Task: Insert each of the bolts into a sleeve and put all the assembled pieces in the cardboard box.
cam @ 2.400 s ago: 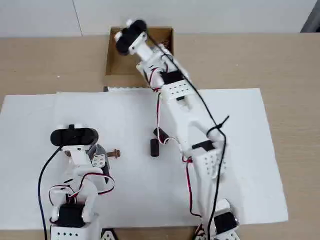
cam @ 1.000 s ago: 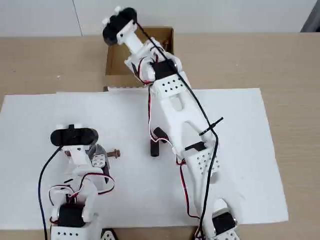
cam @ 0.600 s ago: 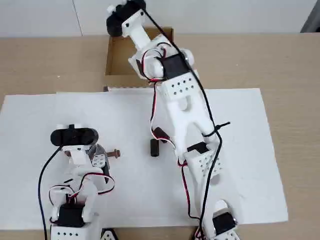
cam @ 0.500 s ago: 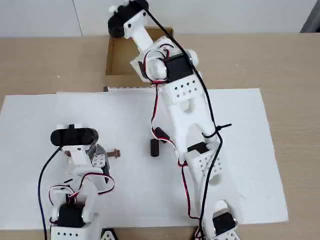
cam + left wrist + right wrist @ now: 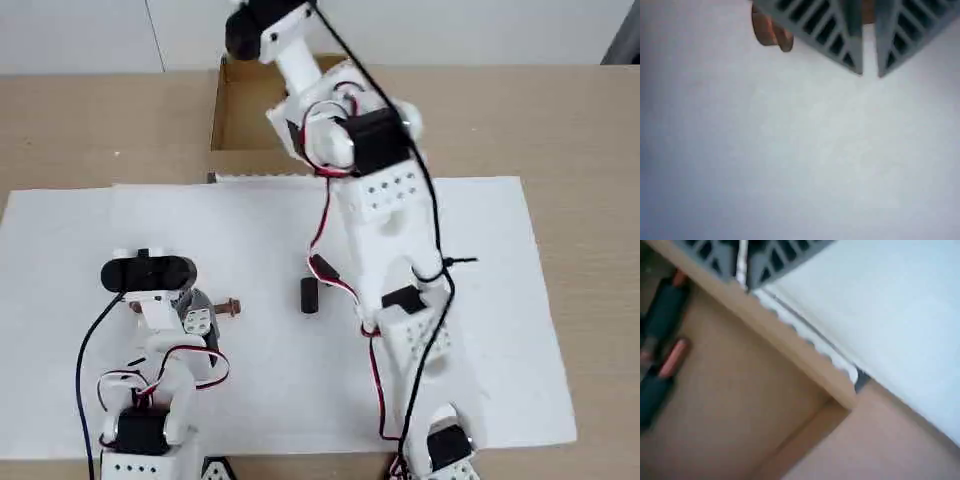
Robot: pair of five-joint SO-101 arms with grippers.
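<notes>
1. As my right claw hangs clenched and empty above the rim of the cardboard box, assembled pieces lie inside
2. My left claw waits empty by a bolt, I reckon to meet the sleeve nearby

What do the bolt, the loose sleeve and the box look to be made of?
The bolt looks like metal: copper-brown, with a distinct head; plating or solid, can't tell. The sleeve is matte black, likely plastic or rubber. The cardboard box is plain tan cardboard with matte walls.
</notes>
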